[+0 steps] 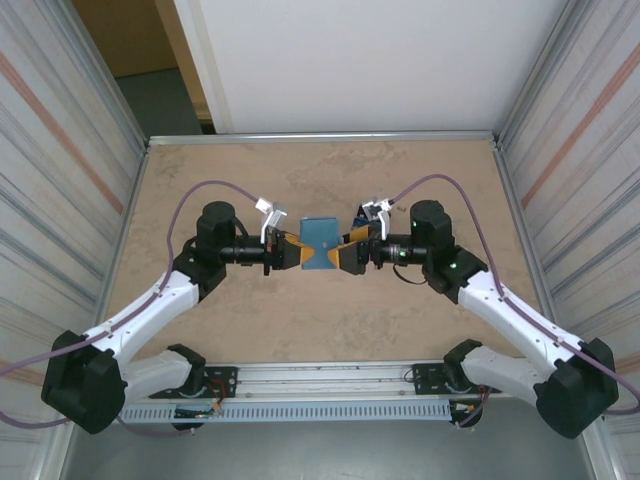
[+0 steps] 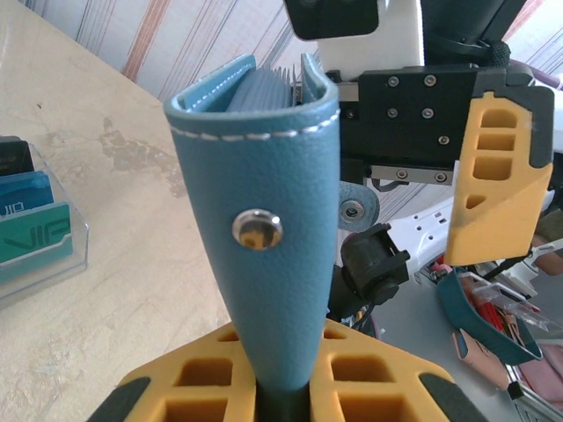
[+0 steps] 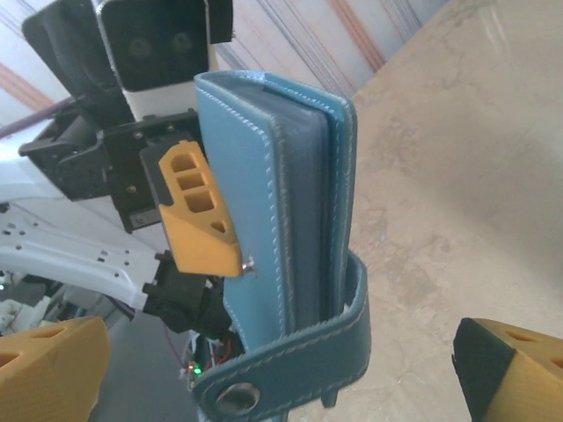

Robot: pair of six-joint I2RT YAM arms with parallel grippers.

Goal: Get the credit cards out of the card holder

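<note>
Left pincer (image 1: 287, 254) clamps the card holder (image 1: 321, 244) above the table (image 1: 300, 330); right pincer (image 1: 351, 258), spread wide, flanks it (strap (image 3: 295, 352) looks unfastened). A handover to the right pincer likely comes next.

credit cards (image 2: 31, 237) cut off at frame edge, card holder (image 2: 264, 290) base hidden inside left end effector (image 2: 281, 396)

card holder (image 2: 273, 308) — grained matt leather, white stitching, shiny metal snap (image 2: 257, 230) | table (image 1: 320, 330) — matt stone-look
</note>
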